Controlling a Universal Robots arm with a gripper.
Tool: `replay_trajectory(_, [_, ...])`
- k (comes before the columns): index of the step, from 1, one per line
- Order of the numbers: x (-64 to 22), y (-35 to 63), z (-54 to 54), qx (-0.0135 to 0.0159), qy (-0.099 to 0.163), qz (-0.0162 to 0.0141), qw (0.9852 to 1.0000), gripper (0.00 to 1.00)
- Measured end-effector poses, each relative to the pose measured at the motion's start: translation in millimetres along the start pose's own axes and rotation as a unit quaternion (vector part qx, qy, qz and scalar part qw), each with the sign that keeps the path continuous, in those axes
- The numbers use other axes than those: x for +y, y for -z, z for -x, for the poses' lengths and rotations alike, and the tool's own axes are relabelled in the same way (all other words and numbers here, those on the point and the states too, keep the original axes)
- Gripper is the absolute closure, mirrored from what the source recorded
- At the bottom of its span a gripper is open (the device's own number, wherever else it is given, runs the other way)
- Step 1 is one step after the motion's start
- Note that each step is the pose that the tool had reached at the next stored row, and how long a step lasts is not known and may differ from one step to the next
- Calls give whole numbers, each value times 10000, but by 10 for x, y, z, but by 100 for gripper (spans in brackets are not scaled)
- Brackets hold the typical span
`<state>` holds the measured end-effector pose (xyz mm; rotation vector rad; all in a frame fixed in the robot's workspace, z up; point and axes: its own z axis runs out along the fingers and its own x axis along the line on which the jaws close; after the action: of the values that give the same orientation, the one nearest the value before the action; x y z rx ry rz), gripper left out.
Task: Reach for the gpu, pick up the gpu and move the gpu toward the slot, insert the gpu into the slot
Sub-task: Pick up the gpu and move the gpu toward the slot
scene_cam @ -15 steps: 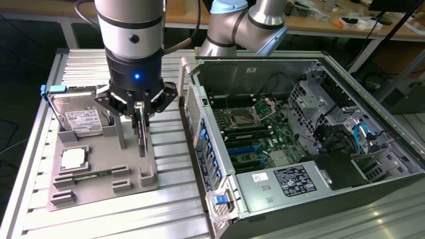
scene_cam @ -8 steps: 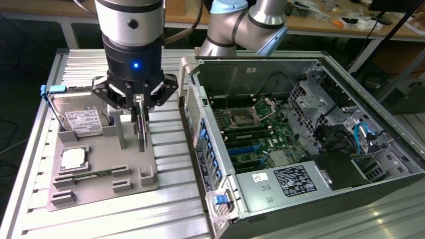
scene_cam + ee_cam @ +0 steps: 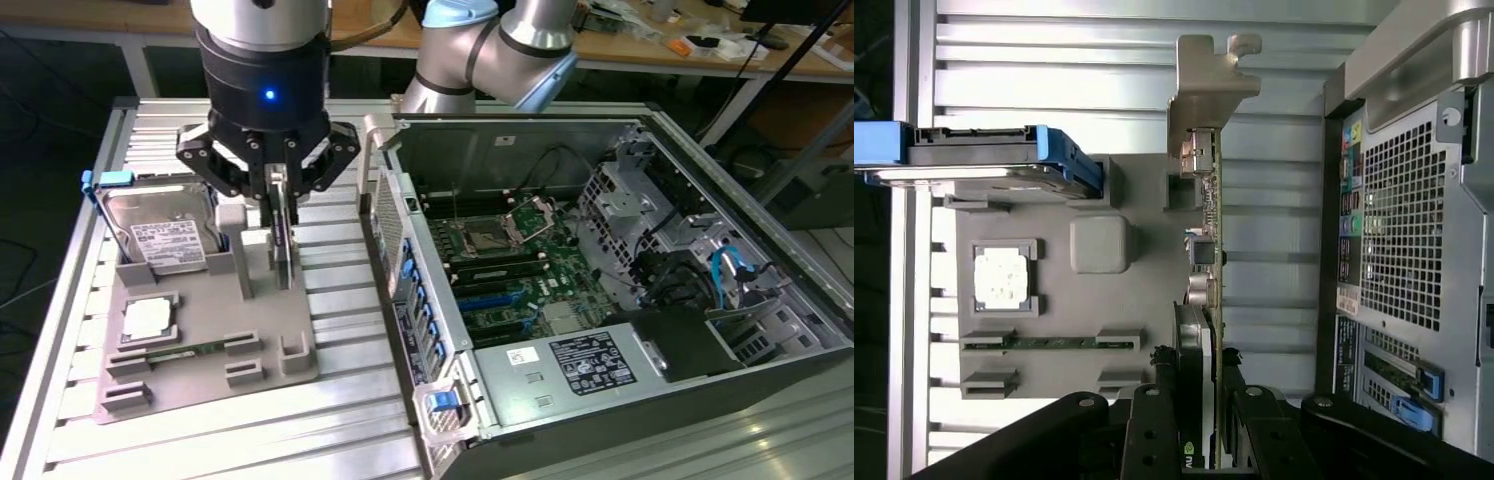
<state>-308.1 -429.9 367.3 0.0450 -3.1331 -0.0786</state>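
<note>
Black links of the hand sat closest to the wrist camera, and between them ran the gpu, seen edge-on, with its silvery bracket at the far end. I judged the hand closed on the card near the end away from the bracket, with a pad against each face.

In the exterior view, the hand hung straight down over a grey holding tray on the slatted metal table. The gpu hung upright from the hand, its lower edge clear of the tray's holders, so I saw it already lifted. A silver hard drive leaned in the tray just beside it, and a green memory stick lay flat nearer the front.

On the exterior view's right lay the open computer case, well apart from the card. The blue slot on its motherboard was unoccupied.

By my reading, the reach was done and the grasp looked made. The card was lifted off the tray, but carrying across to the case and inserting were not yet done.
</note>
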Motion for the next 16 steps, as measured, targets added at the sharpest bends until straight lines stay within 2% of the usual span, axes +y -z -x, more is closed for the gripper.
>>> replay_trajectory(16, [24,470,-3,3,0,0,10000,73])
